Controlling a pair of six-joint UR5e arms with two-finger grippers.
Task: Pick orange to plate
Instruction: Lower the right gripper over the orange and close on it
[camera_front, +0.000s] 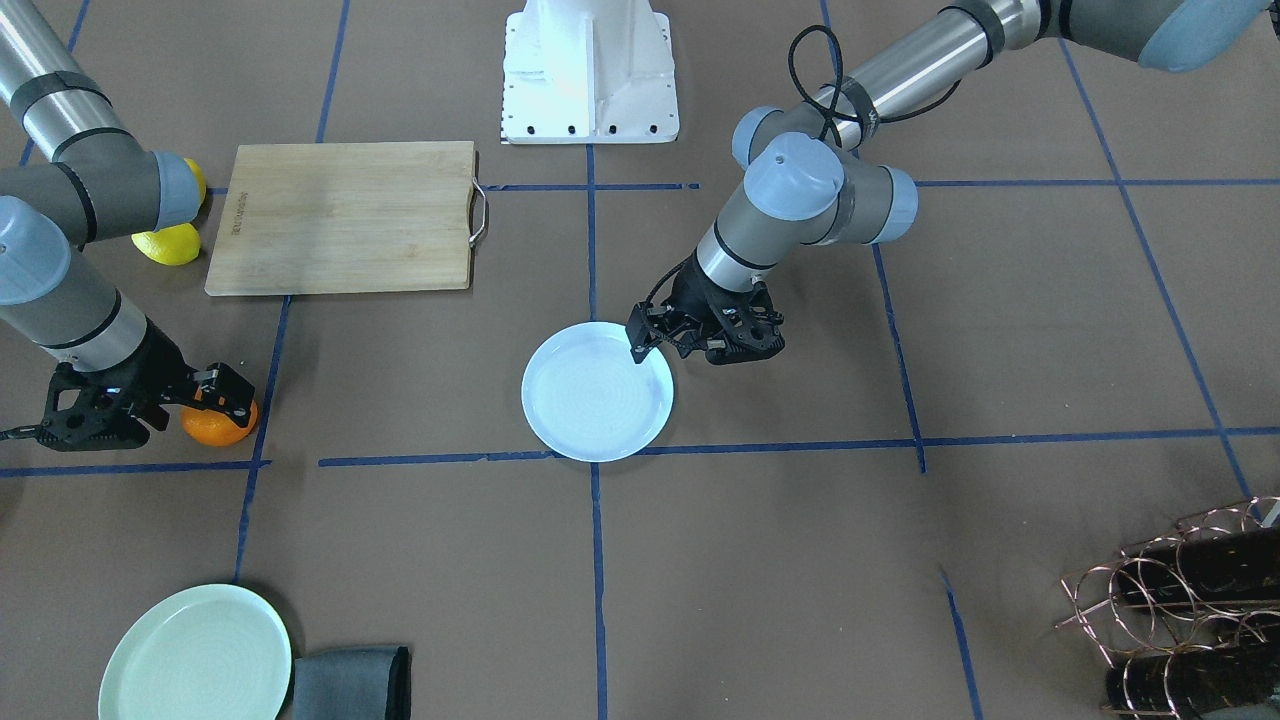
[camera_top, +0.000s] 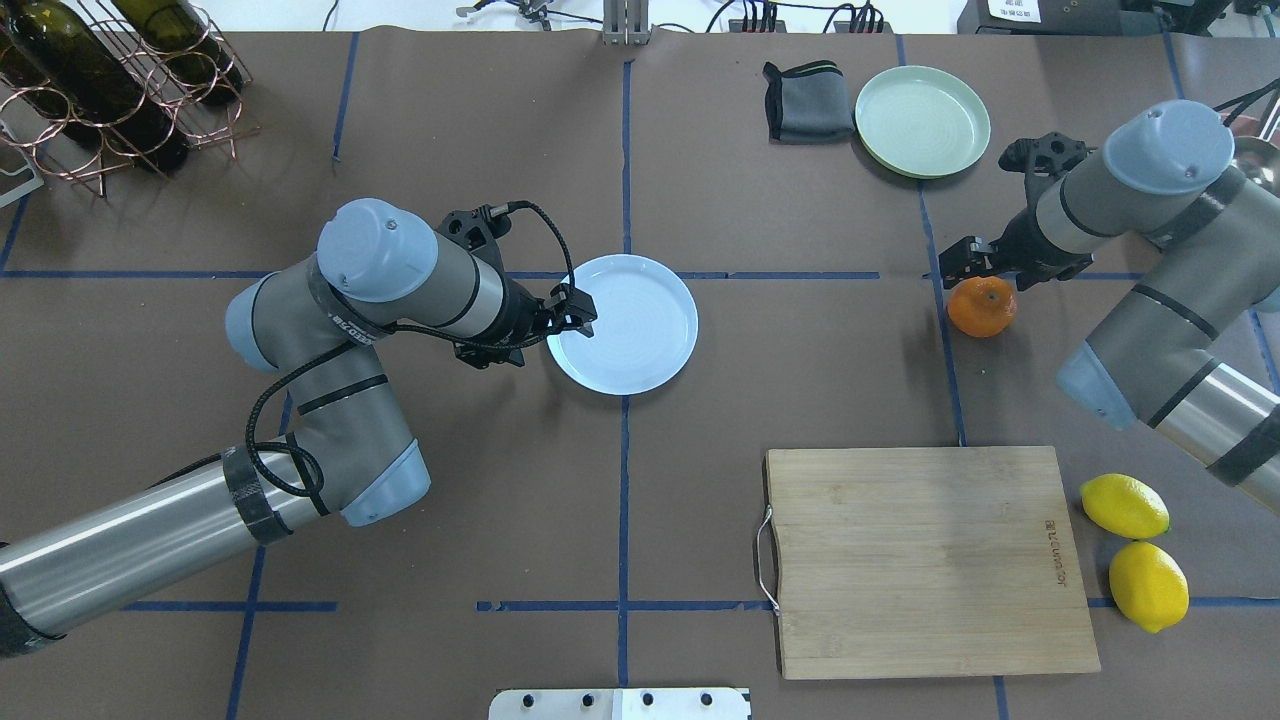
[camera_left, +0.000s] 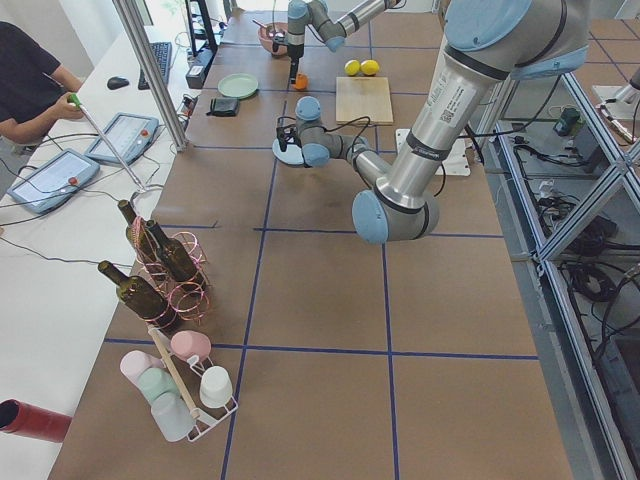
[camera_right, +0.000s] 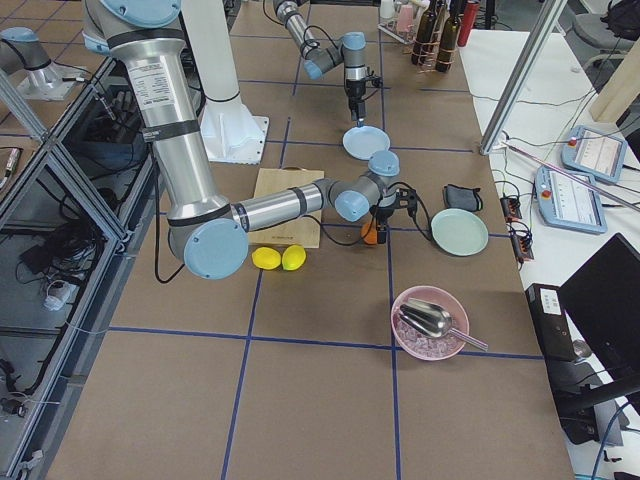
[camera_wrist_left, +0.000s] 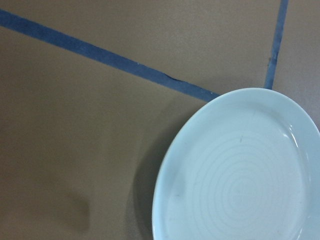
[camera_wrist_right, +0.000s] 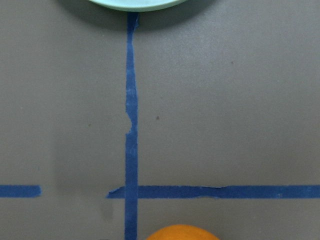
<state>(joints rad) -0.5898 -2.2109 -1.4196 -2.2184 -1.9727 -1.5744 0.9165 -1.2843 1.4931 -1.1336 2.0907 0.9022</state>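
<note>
The orange (camera_top: 981, 306) rests on the brown table at the right side of the overhead view, and its top shows at the bottom edge of the right wrist view (camera_wrist_right: 182, 233). My right gripper (camera_top: 1000, 262) hangs open just above and slightly beyond it, with nothing between its fingers. In the front-facing view one finger overlaps the orange (camera_front: 218, 425). The pale bluish-white plate (camera_top: 625, 322) lies near the table's middle and is bare. My left gripper (camera_top: 542, 330) is open, one fingertip over the plate's rim (camera_front: 597, 392). The left wrist view shows the plate (camera_wrist_left: 240, 175) but no fingers.
A wooden cutting board (camera_top: 920, 560) lies near the robot on the right, with two lemons (camera_top: 1125, 507) beside it. A mint-green plate (camera_top: 922, 120) and grey cloth (camera_top: 808, 103) sit beyond the orange. A bottle rack (camera_top: 110, 90) stands far left.
</note>
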